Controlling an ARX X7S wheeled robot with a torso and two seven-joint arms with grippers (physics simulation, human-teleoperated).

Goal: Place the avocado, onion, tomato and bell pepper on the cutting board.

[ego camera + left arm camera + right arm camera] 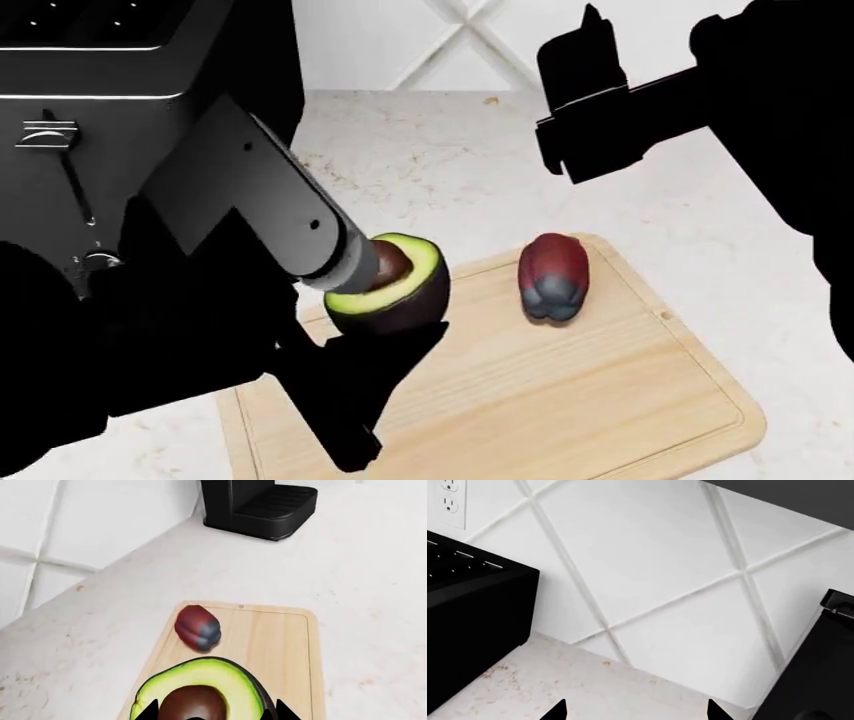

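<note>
Avocado (pixel 394 285) cut-face up, over board (pixel 561 400)

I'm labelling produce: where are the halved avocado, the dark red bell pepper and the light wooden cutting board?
halved avocado (pixel 407 272), head view, green flesh.
dark red bell pepper (pixel 553 270), head view, red middle.
light wooden cutting board (pixel 574 390), head view, bare surface.

No readable text, labels, brands or nos. are seen in any view. Faint white marks are carried on the black appliance (pixel 467 605) by the wall, but they are too small to be read.
</note>
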